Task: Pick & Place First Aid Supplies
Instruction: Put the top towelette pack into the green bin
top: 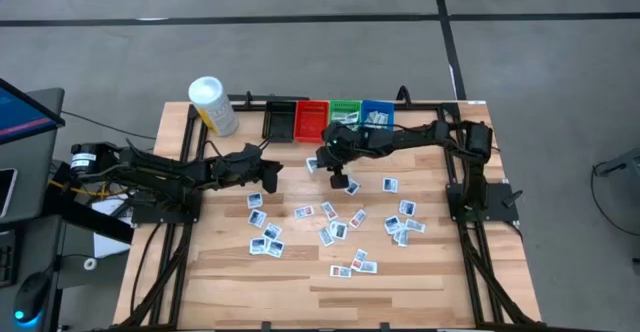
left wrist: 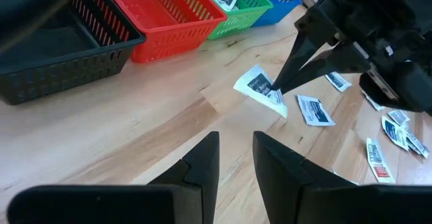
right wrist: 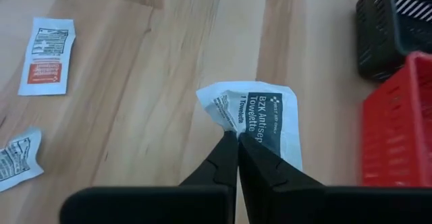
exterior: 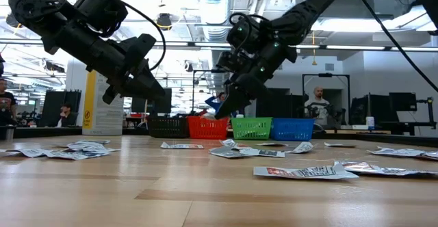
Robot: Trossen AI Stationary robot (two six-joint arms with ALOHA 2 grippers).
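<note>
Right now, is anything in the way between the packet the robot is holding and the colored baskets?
Nothing visible blocks it. The right gripper is shut on the packet, lifted off the table. Only bare wood lies between it and the red basket. The left gripper waits behind, open.

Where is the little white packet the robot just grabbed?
The packet is pinched in the right claw, lifted just above the wooden table. In the high view it hangs near the middle of the table's far side, just in front of the red bin.

Bare wood lies before the bins (top: 330, 119); scattered packets (top: 330, 234) clutter the table's (top: 420, 292) middle.
</note>
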